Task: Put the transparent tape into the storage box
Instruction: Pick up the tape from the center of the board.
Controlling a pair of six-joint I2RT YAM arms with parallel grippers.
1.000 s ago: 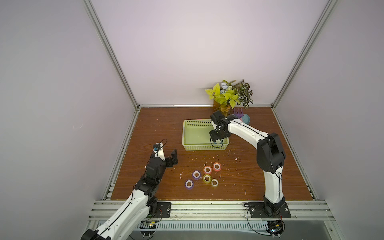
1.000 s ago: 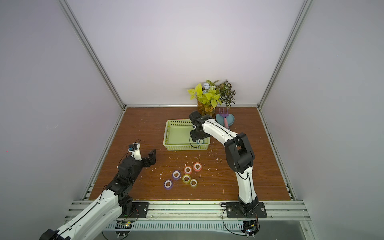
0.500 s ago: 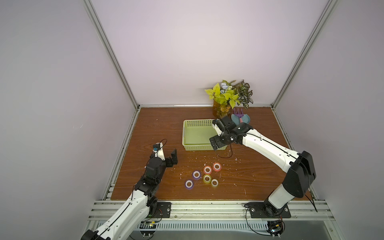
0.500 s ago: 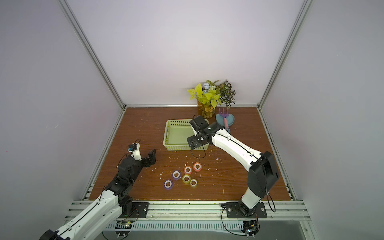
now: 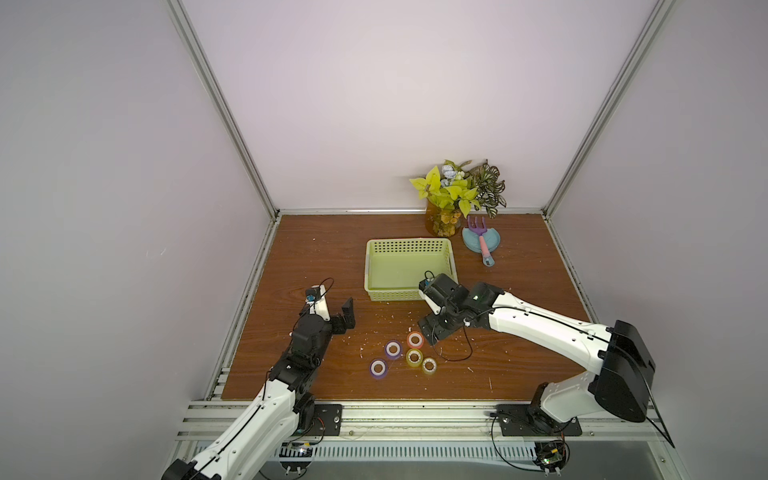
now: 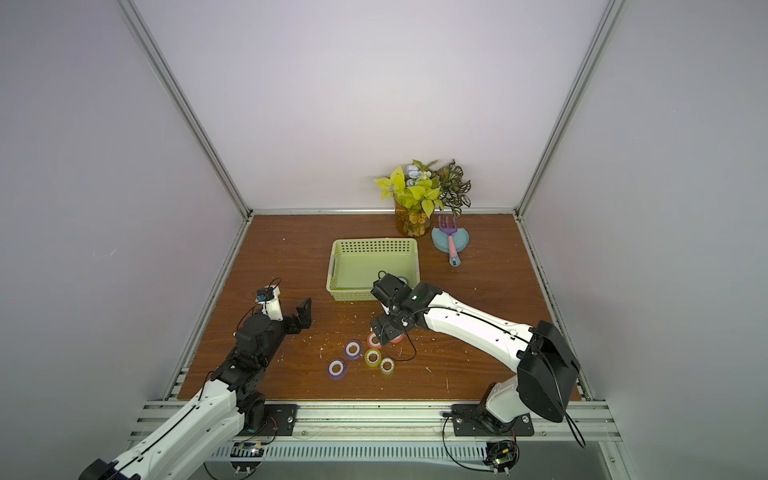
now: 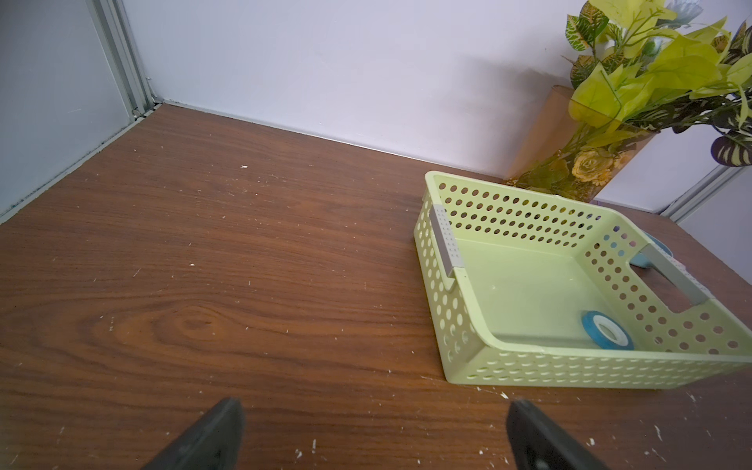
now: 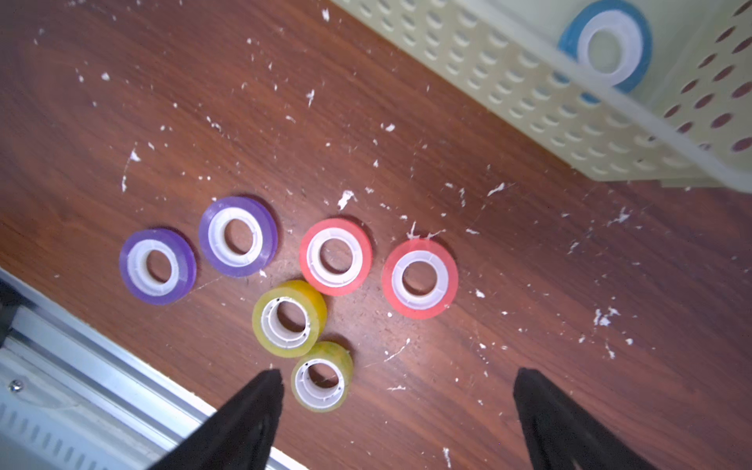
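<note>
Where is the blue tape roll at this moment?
In the left wrist view, the blue tape roll lies flat inside the storage box, in its near corner on the robot's right side.

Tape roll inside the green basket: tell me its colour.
Blue. The tape roll shows best in the right wrist view.

Seven tape rolls (image 8: 335, 287), one basket (image 7: 569, 368)

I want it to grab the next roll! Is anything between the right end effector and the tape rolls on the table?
No, nothing visible is in the way. The right end effector hangs open above the six tape rolls on the table, with only white crumbs around them. The storage box sits off to one side.
</note>
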